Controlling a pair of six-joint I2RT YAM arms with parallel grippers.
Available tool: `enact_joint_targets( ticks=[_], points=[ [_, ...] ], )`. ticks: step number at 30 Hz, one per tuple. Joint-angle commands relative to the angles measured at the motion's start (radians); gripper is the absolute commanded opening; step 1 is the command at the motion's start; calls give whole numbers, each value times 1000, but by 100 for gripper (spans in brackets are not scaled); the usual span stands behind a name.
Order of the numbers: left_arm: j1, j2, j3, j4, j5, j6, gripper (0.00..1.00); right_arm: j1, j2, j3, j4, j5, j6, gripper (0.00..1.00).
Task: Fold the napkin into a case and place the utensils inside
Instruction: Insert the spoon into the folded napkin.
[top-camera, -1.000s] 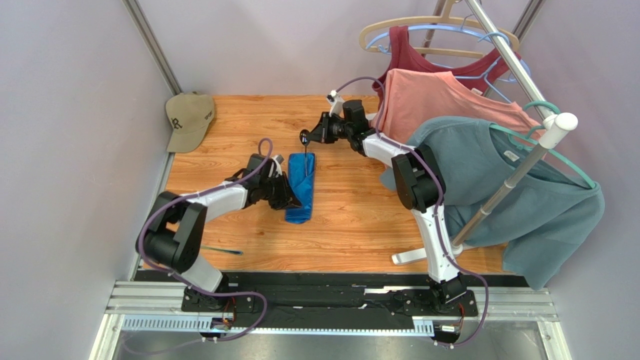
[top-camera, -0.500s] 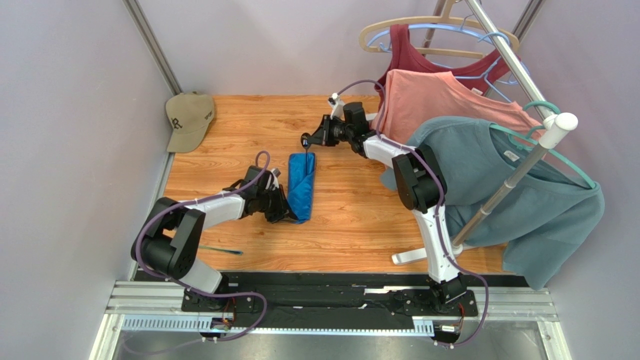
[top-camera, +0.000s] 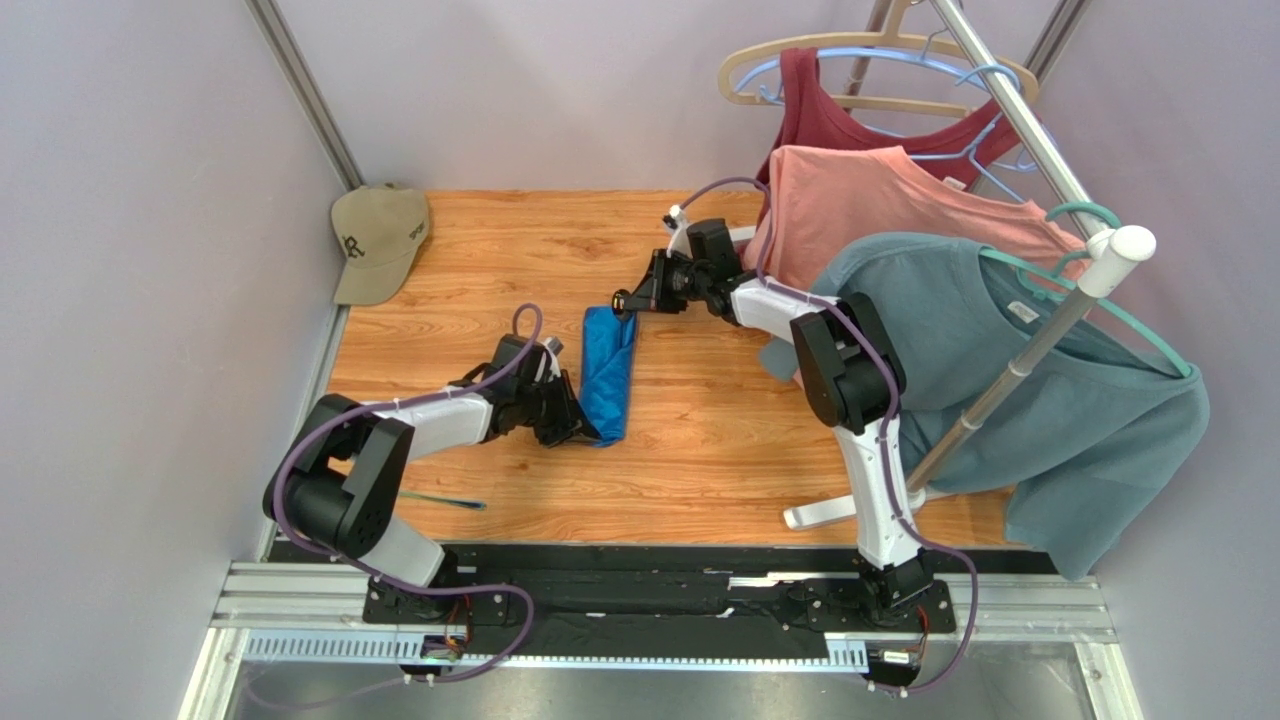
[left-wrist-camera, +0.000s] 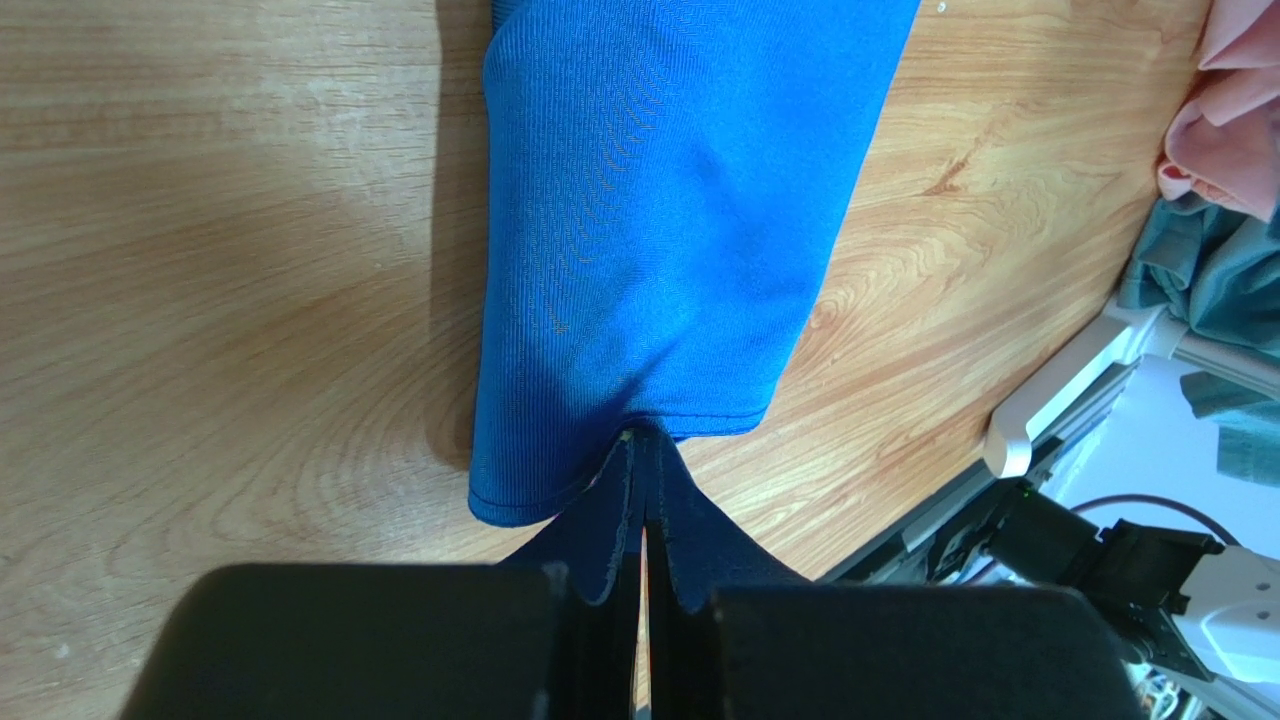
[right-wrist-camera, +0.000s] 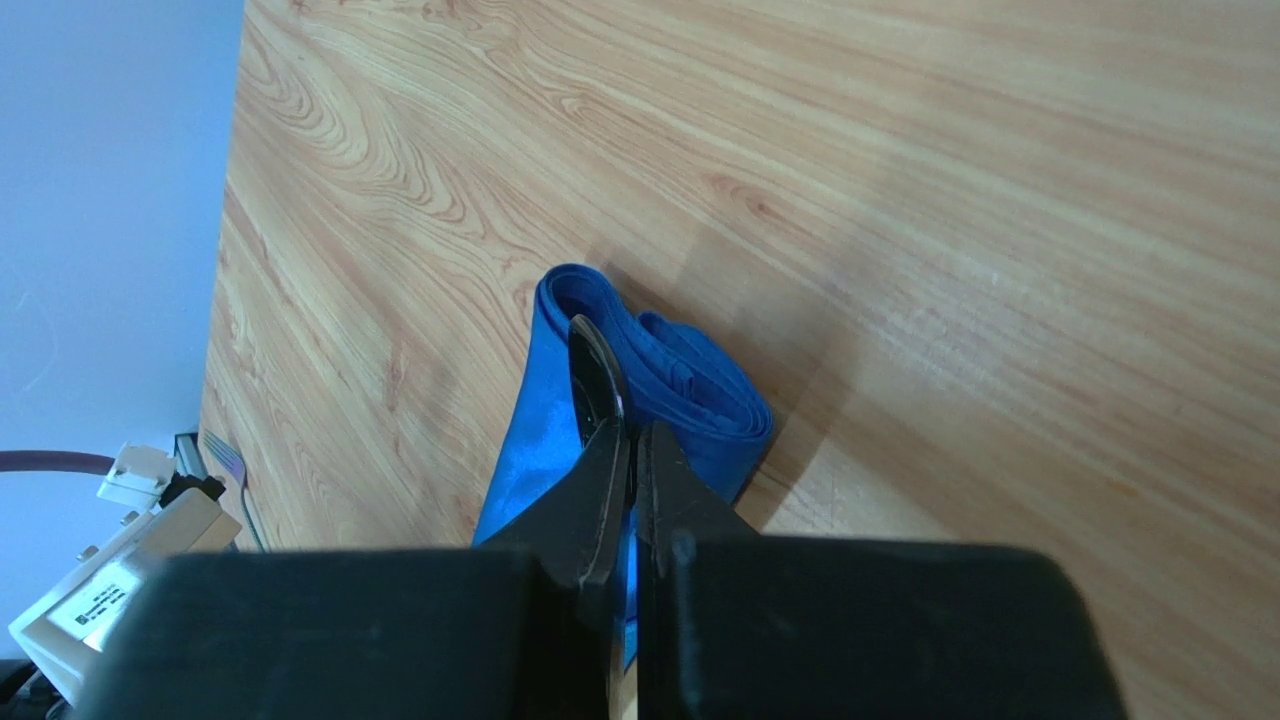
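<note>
The royal-blue napkin (top-camera: 607, 375) lies folded into a narrow, long case (left-wrist-camera: 661, 225) in the middle of the wooden table. My left gripper (top-camera: 580, 422) is at its near end, jaws shut, and the tips (left-wrist-camera: 645, 446) pinch the hem there. My right gripper (top-camera: 622, 300) is at the far end (right-wrist-camera: 661, 383), shut on a thin dark utensil (right-wrist-camera: 589, 365). The utensil's tip reaches into the rolled opening of the cloth. A second thin utensil (top-camera: 445, 500) lies on the table near the left arm's base.
A khaki cap (top-camera: 379, 237) sits at the back left corner. A clothes rack (top-camera: 1037, 348) stands on the right, hung with a pink shirt (top-camera: 887, 195) and a teal-grey T-shirt (top-camera: 1052, 405). Its white foot (top-camera: 819, 515) rests on the table.
My left gripper has slid from the napkin's middle to its near end and shut there. The right gripper has moved lower and slightly toward the near side with the utensil, and the napkin's far end shifted slightly right.
</note>
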Motion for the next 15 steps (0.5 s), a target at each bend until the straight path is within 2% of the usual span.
enact_joint_targets(
  ticks=[1, 15],
  points=[
    [-10, -5, 7, 29, -17, -17, 0, 23, -99, -27, -22, 40, 23, 0],
    [-10, -16, 1, 28, -16, -16, 0, 42, -115, -131, 23, 23, 57, 0]
  ],
)
